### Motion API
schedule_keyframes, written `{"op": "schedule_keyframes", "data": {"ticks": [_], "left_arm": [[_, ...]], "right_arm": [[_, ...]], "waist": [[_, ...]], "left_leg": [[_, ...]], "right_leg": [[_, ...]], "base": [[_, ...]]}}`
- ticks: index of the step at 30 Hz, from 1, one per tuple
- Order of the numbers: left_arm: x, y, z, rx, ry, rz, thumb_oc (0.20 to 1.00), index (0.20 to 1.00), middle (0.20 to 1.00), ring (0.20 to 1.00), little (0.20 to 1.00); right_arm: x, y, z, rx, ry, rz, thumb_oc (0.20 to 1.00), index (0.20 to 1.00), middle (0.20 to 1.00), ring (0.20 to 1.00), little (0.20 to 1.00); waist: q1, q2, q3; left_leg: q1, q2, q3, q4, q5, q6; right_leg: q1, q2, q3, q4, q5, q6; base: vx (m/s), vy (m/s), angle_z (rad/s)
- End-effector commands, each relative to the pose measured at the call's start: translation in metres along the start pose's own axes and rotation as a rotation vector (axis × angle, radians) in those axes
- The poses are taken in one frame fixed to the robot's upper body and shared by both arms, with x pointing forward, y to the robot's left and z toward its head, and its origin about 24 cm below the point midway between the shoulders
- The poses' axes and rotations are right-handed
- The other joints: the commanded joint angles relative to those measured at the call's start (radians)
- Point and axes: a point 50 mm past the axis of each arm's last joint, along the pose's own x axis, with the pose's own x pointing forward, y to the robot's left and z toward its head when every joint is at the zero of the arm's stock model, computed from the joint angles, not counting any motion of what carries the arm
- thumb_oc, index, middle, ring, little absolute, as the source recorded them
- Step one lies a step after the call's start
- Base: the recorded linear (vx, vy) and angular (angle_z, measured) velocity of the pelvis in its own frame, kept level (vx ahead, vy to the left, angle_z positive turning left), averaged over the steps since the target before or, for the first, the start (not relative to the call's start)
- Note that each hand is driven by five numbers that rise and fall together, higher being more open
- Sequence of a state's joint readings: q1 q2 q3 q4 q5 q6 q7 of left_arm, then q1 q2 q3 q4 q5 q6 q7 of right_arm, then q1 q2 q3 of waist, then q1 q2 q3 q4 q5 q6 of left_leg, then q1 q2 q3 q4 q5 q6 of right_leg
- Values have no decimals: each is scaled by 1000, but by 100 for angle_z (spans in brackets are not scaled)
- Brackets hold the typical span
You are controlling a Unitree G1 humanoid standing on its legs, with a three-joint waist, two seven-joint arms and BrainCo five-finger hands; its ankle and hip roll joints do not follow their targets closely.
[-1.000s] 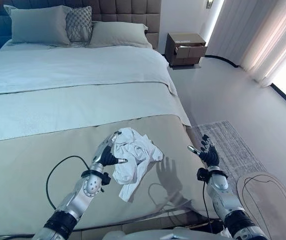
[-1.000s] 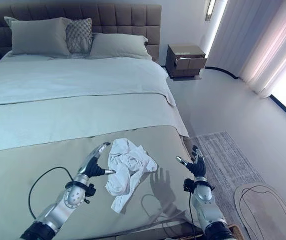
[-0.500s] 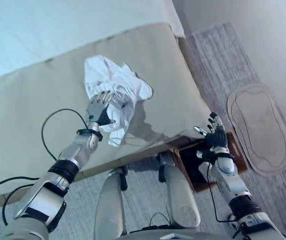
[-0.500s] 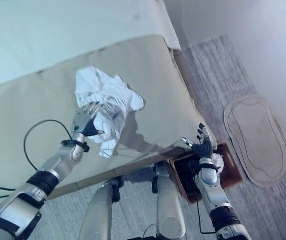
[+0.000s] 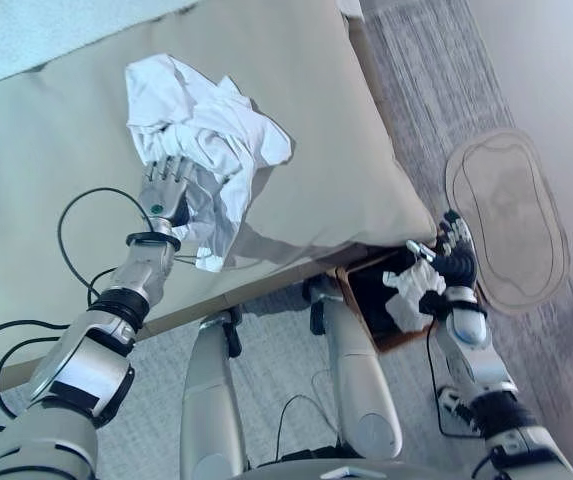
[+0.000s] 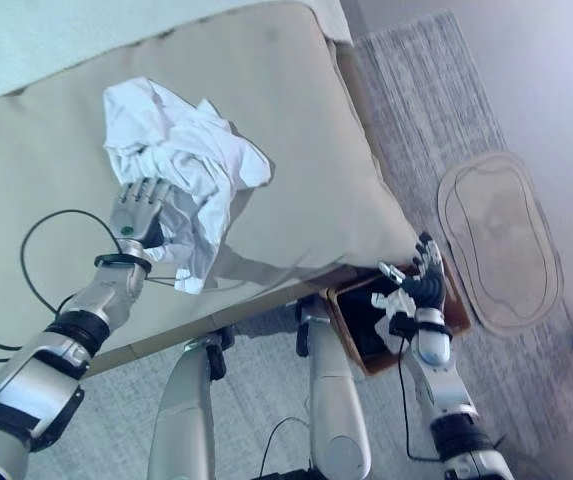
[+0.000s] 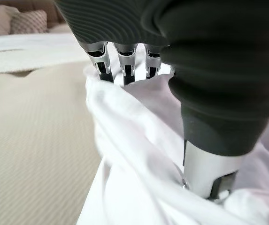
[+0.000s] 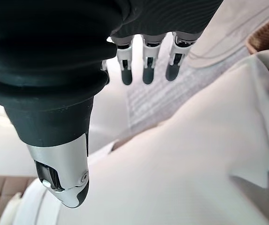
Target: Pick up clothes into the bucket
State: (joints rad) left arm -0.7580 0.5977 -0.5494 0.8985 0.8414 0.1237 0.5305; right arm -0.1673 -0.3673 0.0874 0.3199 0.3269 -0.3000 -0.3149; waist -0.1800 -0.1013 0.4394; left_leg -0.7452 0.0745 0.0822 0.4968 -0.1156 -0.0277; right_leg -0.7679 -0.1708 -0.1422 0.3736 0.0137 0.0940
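Partly buried, the left hand (image 5: 169,187) sinks its fingertips into the crumpled white shirt (image 5: 203,140) near the bed's (image 5: 56,150) foot edge, so its grip cannot be told. Well apart, the right hand (image 5: 453,268) hovers with fingers spread over a brown wicker basket (image 6: 347,322).

I count one white garment (image 5: 201,140) crumpled on bed (image 5: 56,140). One bed. One brown bucket (image 6: 351,320) on floor at bed corner, one white cloth (image 5: 403,300) in it. One striped rug (image 6: 416,110). One oval mat (image 5: 506,220) on that rug. Two hands: left hand (image 5: 166,185), right hand (image 5: 454,268).
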Motion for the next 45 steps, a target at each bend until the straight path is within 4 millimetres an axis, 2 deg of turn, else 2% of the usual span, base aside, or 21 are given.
{"op": "schedule_keyframes", "data": {"ticks": [1,12,17,18,19,21,23,25,26,29,31,32,33,35,37,38,39,41,42,43,45], "left_arm": [[-10,-15,4,1,-3,-67,200,200,200,200,200],[-18,-19,15,-47,-68,-79,200,200,200,200,200],[-27,-12,28,-176,-128,-34,200,200,200,200,200],[-33,-1,37,-297,-178,6,200,200,200,200,200],[-34,0,36,-297,-176,4,200,200,200,200,200],[-40,16,44,-446,-246,40,200,200,200,200,200],[-51,37,42,-616,-280,108,200,200,200,200,200],[-54,45,39,-676,-299,125,200,200,200,200,200],[-59,57,40,-787,-319,159,200,200,200,200,200],[-64,63,38,-847,-333,163,200,200,200,200,200],[-63,81,40,-921,-395,192,200,200,200,200,200],[-63,81,40,-921,-394,192,200,200,200,200,200],[-60,97,44,-952,-454,214,200,200,200,200,200],[-59,105,45,-964,-482,229,200,200,200,200,200],[-55,127,56,-1070,-568,270,200,200,200,200,200],[-55,127,56,-1070,-569,269,200,200,200,200,200],[-55,136,63,-1152,-609,274,200,200,200,200,200],[-54,137,66,-1177,-624,262,200,200,200,200,200],[-55,141,74,-1227,-661,249,200,200,200,200,200],[-55,141,74,-1227,-661,248,200,200,200,200,200],[-57,140,83,-1253,-691,217,200,200,200,200,200]], "right_arm": [[-6,-8,6,7,-50,-10,1000,1000,1000,1000,1000],[-5,-5,3,3,-38,3,1000,1000,1000,1000,1000],[-10,-8,-8,-14,11,-11,1000,1000,1000,1000,1000],[-13,-14,-14,-37,44,-35,1000,1000,1000,1000,1000],[-13,-13,-14,-37,44,-34,1000,1000,1000,1000,1000],[-14,-21,-22,-86,83,-57,1000,1000,1000,1000,1000],[-13,-22,-28,-249,95,-32,1000,1000,1000,1000,1000],[-10,-19,-29,-314,98,7,1000,1000,1000,1000,1000],[-7,-7,-30,-365,96,90,1000,1000,1000,1000,1000],[-3,3,-27,-418,72,163,1000,1000,1000,1000,1000],[2,23,-28,-519,54,308,1000,1000,1000,1000,1000],[2,24,-28,-519,53,309,1000,1000,1000,1000,1000],[6,43,-24,-571,23,421,1000,1000,1000,1000,1000],[8,54,-20,-569,3,465,1000,1000,1000,1000,1000],[6,84,-14,-488,-13,577,1000,1000,1000,1000,1000],[6,84,-14,-487,-13,578,1000,1000,1000,1000,1000],[1,103,-6,-419,-38,662,1000,1000,1000,1000,1000],[-1,110,-5,-403,-40,689,1000,1000,1000,1000,1000],[-4,125,1,-386,-64,756,1000,1000,1000,1000,1000],[-4,125,1,-386,-64,757,1000,1000,1000,1000,1000],[-12,144,8,-377,-103,844,1000,1000,1000,1000,1000]], "waist": [[-8,4,-100],[5,7,-126],[32,10,-133],[57,16,-146],[54,14,-144],[77,19,-154],[106,24,-175],[113,24,-179],[132,23,-196],[137,21,-216],[157,20,-256],[155,20,-255],[166,20,-281],[169,19,-287],[182,22,-315],[182,21,-313],[186,23,-329],[189,24,-334],[195,26,-343],[194,26,-342],[196,29,-358]], "left_leg": [[5,-12,-26,59,-37,8],[83,-20,-31,-2,-27,4],[201,-26,-35,-65,-17,4],[263,-30,-42,-106,-13,3],[266,-33,-42,-114,-4,4],[331,-37,-48,-148,-6,1],[407,-44,-62,-203,13,-1],[445,-44,-67,-231,20,-3],[495,-45,-75,-270,24,-6],[538,-50,-78,-320,46,-6],[592,-43,-86,-390,69,-12],[597,-43,-86,-396,72,-13],[623,-37,-88,-428,87,-19],[639,-33,-87,-445,94,-22],[669,-25,-82,-467,102,-27],[672,-24,-82,-469,103,-28],[692,-22,-78,-473,102,-28],[701,-20,-80,-474,101,-28],[714,-19,-81,-475,99,-29],[716,-19,-81,-475,99,-29],[734,-13,-76,-484,99,-32]], "right_leg": [[73,-61,21,14,-7,57],[146,-57,14,-35,-3,57],[257,-65,0,-67,-5,60],[323,-72,-11,-95,-5,64],[327,-74,-13,-103,3,63],[398,-79,-26,-130,0,66],[487,-84,-52,-185,10,71],[532,-80,-67,-211,15,73],[586,-69,-83,-245,15,75],[626,-62,-96,-286,26,76],[672,-47,-116,-331,35,77],[677,-46,-117,-335,37,77],[700,-37,-131,-359,41,77],[718,-31,-135,-374,45,77],[747,-23,-143,-397,47,75],[750,-22,-143,-399,48,75],[769,-18,-142,-405,46,72],[779,-17,-141,-406,44,71],[794,-14,-139,-409,39,68],[795,-13,-139,-410,39,67],[811,-8,-137,-418,36,64]], "base": [[52,1,-3],[30,-5,3],[72,-12,-1],[109,-27,-4],[125,-29,-1],[105,-30,5],[139,-52,15],[110,-54,19],[93,-50,24],[72,-33,24],[57,-46,18],[88,-55,15],[51,-36,9],[41,-40,6],[47,-38,6],[65,-32,0],[42,-14,-1],[46,-21,0],[37,-22,1],[35,-25,3],[32,-15,0]]}}
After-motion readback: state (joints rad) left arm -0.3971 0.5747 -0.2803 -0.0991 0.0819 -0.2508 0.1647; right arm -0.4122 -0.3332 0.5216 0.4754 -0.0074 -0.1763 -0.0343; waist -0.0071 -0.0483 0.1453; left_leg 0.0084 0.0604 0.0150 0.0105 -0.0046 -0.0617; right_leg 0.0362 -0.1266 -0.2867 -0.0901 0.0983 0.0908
